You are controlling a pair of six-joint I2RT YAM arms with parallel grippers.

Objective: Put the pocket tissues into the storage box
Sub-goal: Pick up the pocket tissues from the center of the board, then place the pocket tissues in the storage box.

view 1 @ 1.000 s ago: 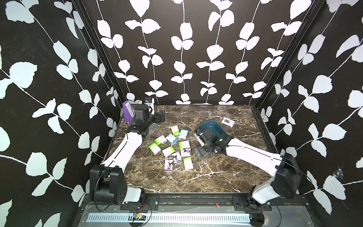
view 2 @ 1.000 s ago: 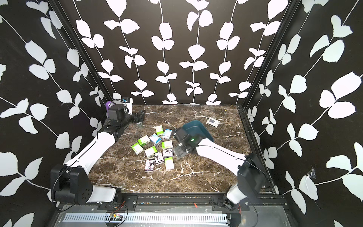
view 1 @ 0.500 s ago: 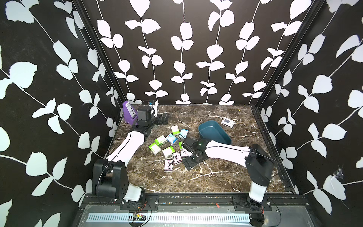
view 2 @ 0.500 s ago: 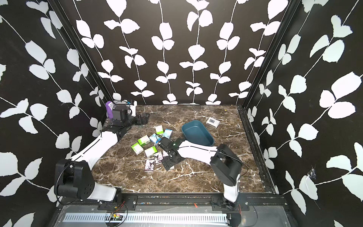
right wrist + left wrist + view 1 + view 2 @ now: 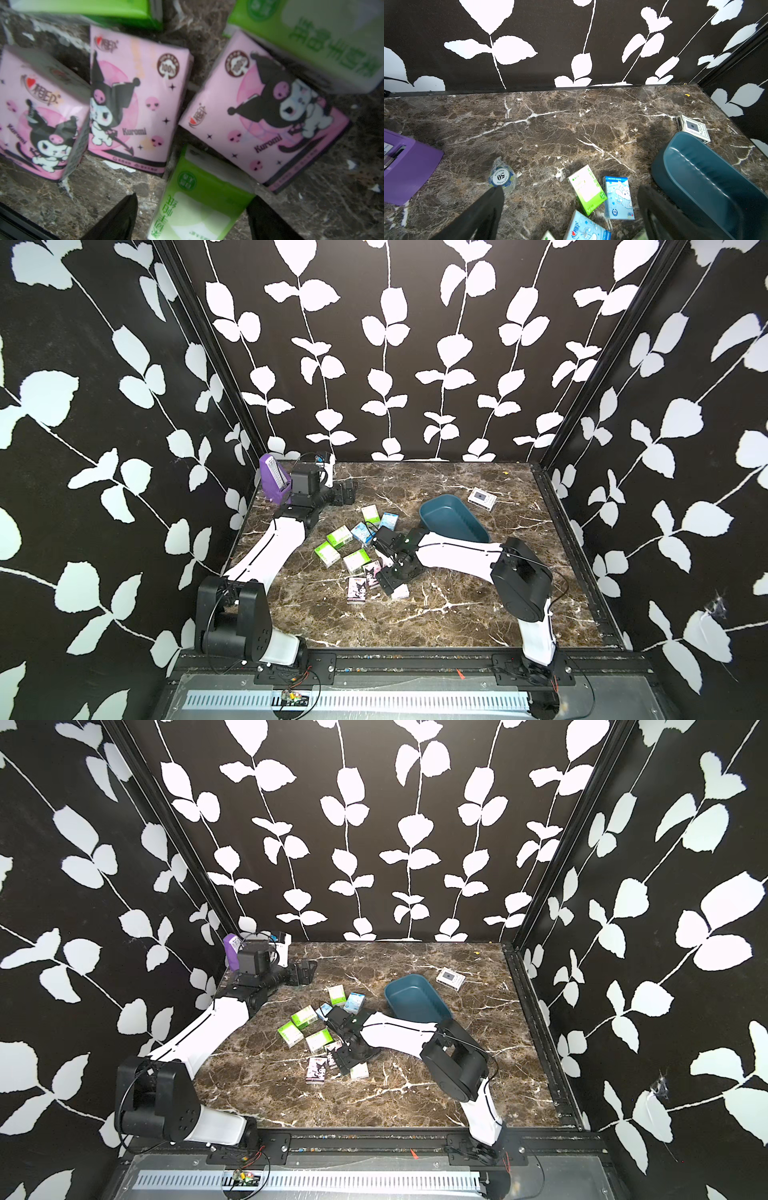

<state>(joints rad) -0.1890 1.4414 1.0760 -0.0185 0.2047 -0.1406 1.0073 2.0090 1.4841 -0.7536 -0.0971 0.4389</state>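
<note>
The pocket tissues (image 5: 356,561) lie scattered flat on the marble desk (image 5: 415,626) near its middle, all of those in view outside the storage box (image 5: 451,516), which sits just beside the cluster toward the back right. The packs at the far end of the cluster are green and blue. Nearer the front lie three pink packs with a black-and-white cartoon figure (image 5: 135,99), close together but at different angles in the right wrist view. Just beside them lies a green pack (image 5: 197,207). The right hand (image 5: 194,199) is down at the desk over this pack, its fingers (image 5: 124,216) spread to either side of it. One finger is at the pack's edge and the other stands clear of it, so the pack is straddled rather than pinched. The left hand (image 5: 571,191) is at the back left of the desk, fingers wide apart with nothing between them. Beside it stand a purple metronome (image 5: 272,479) and a wrapped stack of poker chips (image 5: 501,177). A flat white gadget (image 5: 482,498) rests behind the box.
</note>
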